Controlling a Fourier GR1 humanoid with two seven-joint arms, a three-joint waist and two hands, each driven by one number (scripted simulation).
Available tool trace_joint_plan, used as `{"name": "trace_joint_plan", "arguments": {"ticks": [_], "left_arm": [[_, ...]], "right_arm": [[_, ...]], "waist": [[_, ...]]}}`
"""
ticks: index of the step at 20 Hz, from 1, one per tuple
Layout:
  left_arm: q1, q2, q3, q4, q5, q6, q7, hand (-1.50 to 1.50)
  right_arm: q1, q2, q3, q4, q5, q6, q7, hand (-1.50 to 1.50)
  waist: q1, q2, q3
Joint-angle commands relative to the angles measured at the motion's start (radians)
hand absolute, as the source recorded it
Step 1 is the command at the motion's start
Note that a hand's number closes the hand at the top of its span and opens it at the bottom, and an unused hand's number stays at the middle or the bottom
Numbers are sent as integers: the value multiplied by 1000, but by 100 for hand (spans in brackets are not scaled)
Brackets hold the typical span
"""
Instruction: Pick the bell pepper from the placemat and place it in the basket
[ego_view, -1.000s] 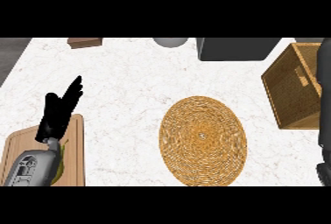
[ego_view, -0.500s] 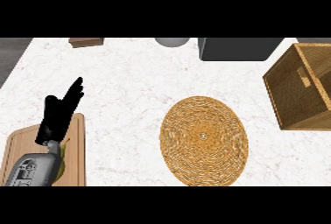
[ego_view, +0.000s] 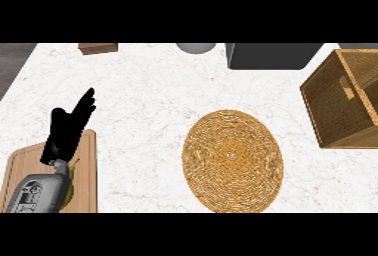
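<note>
We are holding our left hand (ego_view: 66, 130) open, fingers straight, gripping nothing, over a wooden board (ego_view: 87, 165) well left of the woven placemat (ego_view: 232, 160). We are finding no bell pepper on the placemat. A yellow-green sliver (ego_view: 70, 182) is peeking from under the forearm, and we cannot tell what it is. The basket (ego_view: 325, 107) is sitting right of the placemat. A dark box (ego_view: 269, 56) is standing beyond it, blocking nothing. Our right hand is not showing.

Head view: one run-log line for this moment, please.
left hand open, resting above cutting board | right hand not in view | bell pepper not visible on placemat | basket at right edge
</note>
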Motion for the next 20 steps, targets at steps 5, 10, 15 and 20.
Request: {"name": "trace_joint_plan", "arguments": {"ticks": [5, 10, 15, 20], "left_arm": [[15, 23, 39, 21, 7, -29, -50, 0], [-35, -26, 12, 26, -11, 4, 21, 0], [-17, -4, 6, -2, -14, -26, 9, 0], [-60, -8, 26, -16, -3, -21, 75, 0]], "right_arm": [[91, -54, -52, 115, -21, -48, -201, 150], [143, -8, -57, 248, -3, -164, -294, 150], [81, 14, -166, 401, -87, -181, -265, -150], [170, 96, -179, 300, -138, -258, -290, -150]], "waist": [[3, 0, -1], [5, 1, 0], [16, 4, 0], [-1, -2, 0]]}}
